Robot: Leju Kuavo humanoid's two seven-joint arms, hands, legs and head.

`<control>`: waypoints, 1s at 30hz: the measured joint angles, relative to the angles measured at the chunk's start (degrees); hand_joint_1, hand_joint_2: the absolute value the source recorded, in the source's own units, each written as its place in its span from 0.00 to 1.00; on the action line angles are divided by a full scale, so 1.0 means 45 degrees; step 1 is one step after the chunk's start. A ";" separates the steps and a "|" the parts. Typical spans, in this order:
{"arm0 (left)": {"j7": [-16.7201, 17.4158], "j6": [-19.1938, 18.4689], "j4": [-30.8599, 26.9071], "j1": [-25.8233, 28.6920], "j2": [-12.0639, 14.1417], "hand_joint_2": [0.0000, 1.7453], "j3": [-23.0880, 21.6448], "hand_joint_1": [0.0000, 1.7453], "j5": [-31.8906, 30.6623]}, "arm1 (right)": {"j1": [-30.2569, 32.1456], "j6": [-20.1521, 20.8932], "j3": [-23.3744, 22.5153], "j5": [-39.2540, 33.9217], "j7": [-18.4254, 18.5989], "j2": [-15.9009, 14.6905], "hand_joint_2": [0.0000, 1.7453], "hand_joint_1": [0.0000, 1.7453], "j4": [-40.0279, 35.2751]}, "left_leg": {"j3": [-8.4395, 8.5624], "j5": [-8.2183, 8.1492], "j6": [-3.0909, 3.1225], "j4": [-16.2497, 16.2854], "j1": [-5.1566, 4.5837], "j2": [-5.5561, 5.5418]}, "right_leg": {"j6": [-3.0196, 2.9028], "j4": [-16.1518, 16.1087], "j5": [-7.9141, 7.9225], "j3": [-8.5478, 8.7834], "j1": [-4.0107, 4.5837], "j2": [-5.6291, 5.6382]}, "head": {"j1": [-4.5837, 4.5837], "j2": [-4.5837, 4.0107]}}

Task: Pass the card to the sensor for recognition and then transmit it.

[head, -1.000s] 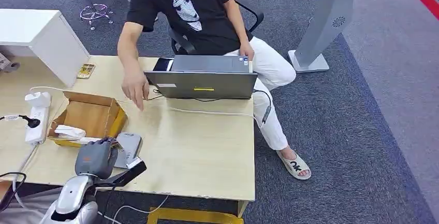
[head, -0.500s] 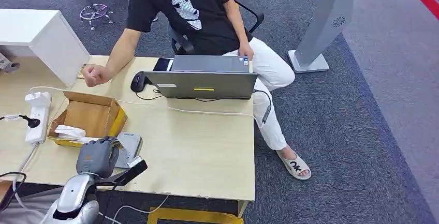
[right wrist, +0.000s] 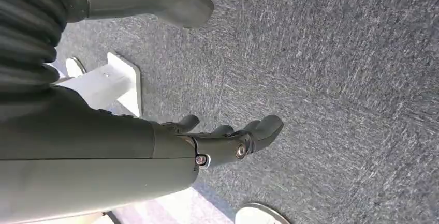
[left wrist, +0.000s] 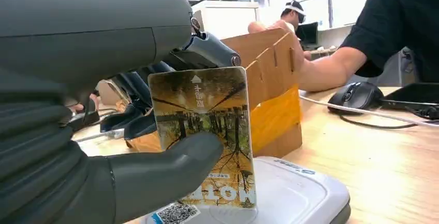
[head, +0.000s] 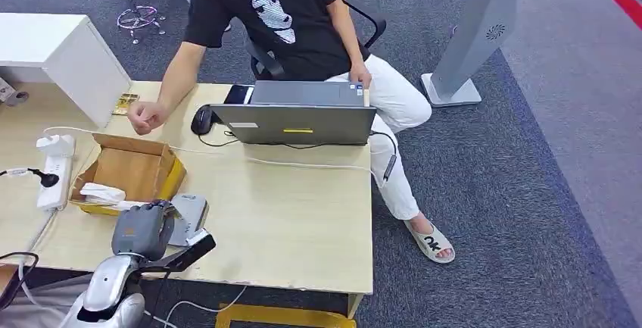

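Observation:
My left hand (head: 142, 229) hovers at the table's front left and pinches a card (left wrist: 207, 131) printed with yellow trees between thumb and fingers (left wrist: 160, 172). The card stands upright with its lower edge on the grey sensor pad (head: 189, 218), also seen close as the white sensor pad (left wrist: 295, 198). My right hand (right wrist: 222, 141) hangs over dark carpet, fingers apart and holding nothing.
An open cardboard box (head: 132, 169) sits just behind the sensor. A power strip (head: 54, 169) lies at the left. A seated person rests a fist (head: 145, 118) on the table beside a mouse (head: 201, 120) and laptop (head: 299, 116). A cable (head: 303, 164) crosses the table.
The person's hand has drawn back from the table's middle to a fist near the far edge, uncovering the mouse. My left hand with the card has barely moved.

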 joint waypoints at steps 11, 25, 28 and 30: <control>-0.0675 -0.0625 0.0102 -0.0108 -0.0029 1.00 0.0000 1.00 0.1734 | -0.0008 -0.0073 0.0097 0.0000 -0.0010 -0.0005 1.00 0.00 0.0019 | 0.0003 0.0000 0.0000 0.0000 -0.0001 -0.0005 | 0.0000 0.0000 0.0000 0.0006 -0.0001 -0.0006 | 0.0005 0.0000; -0.0690 -0.2240 0.0102 -0.0564 -0.0024 1.00 0.0005 1.00 0.3129 | -0.0047 -0.0073 0.0228 0.0000 0.0005 -0.0015 1.00 0.00 0.0019 | 0.0016 0.0002 0.0000 0.0000 0.0000 -0.0010 | 0.0001 0.0003 0.0001 0.0024 -0.0001 -0.0015 | -0.0005 0.0000; -0.0661 -0.2959 0.0102 -0.0690 -0.0024 1.00 0.0010 1.00 0.3790 | -0.0045 -0.0049 0.0233 0.0000 0.0043 -0.0015 1.00 0.00 0.0019 | 0.0021 0.0002 0.0000 0.0000 0.0000 -0.0010 | 0.0001 0.0003 0.0001 0.0028 0.0000 -0.0014 | 0.0000 0.0000; -0.0612 -0.3342 0.0102 -0.0706 -0.0024 1.00 0.0024 1.00 0.4125 | -0.0041 -0.0034 0.0233 0.0000 0.0073 -0.0015 1.00 0.00 0.0019 | 0.0023 0.0002 0.0000 0.0000 0.0000 -0.0008 | 0.0001 0.0003 0.0002 0.0029 0.0000 -0.0012 | 0.0000 0.0000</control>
